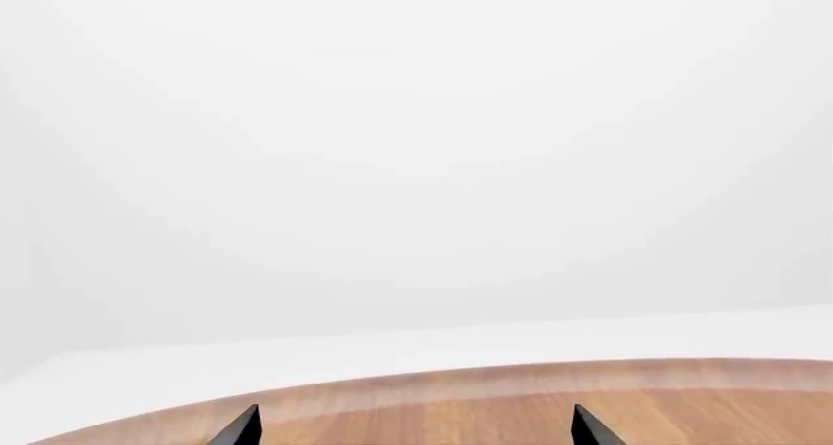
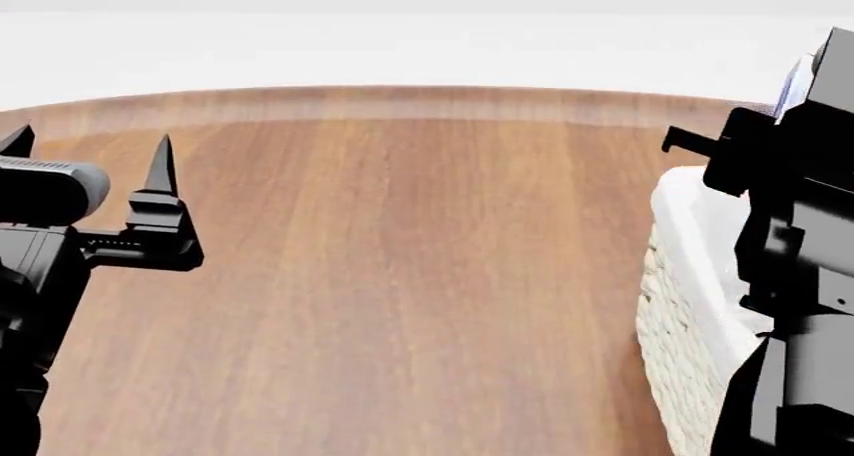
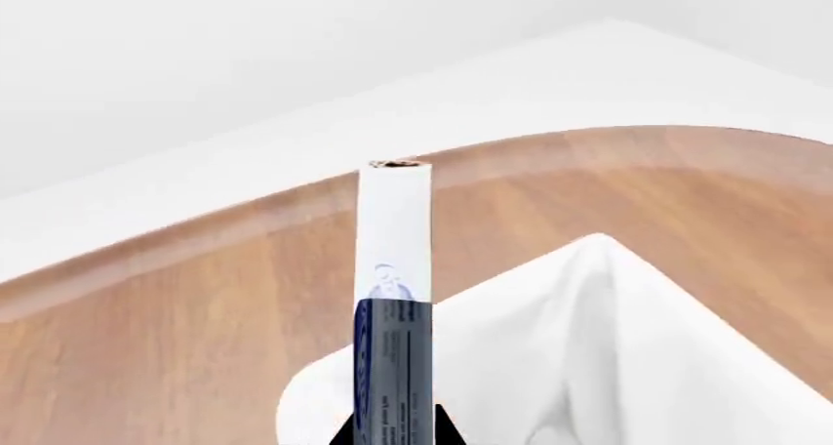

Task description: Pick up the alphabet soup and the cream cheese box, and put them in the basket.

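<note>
Right arm is up over the large rectangular cream-white wicker basket with its white cloth liner (image 2: 687, 276), a black bulk at the head view's right edge, and its right gripper (image 3: 394, 430) is clamped on the small, thin, flat white cream cheese box with blue and red marks (image 3: 393, 269). The right wrist view gives what the head camera cannot: the box seen edge-on, standing straight out from the jaws, a narrow white strip with a dark blue printed band near the grip, hanging above the basket's liner, whose white cloth (image 3: 612, 347) bulges just beside it. In the head view only a sliver of the box (image 2: 793, 86) peeks past the arm. Whether anything lies inside the basket I cannot tell; its interior is hidden behind the arm. Over on the far side from the basket, the left gripper (image 2: 87, 161) hovers level over the round brown wooden table (image 2: 400, 276), its pointed black fingers (image 2: 162, 166) spread wide, nothing between them. The left wrist view confirms it: two fingertips (image 1: 241, 427) well apart, bare table edge beyond.
</note>
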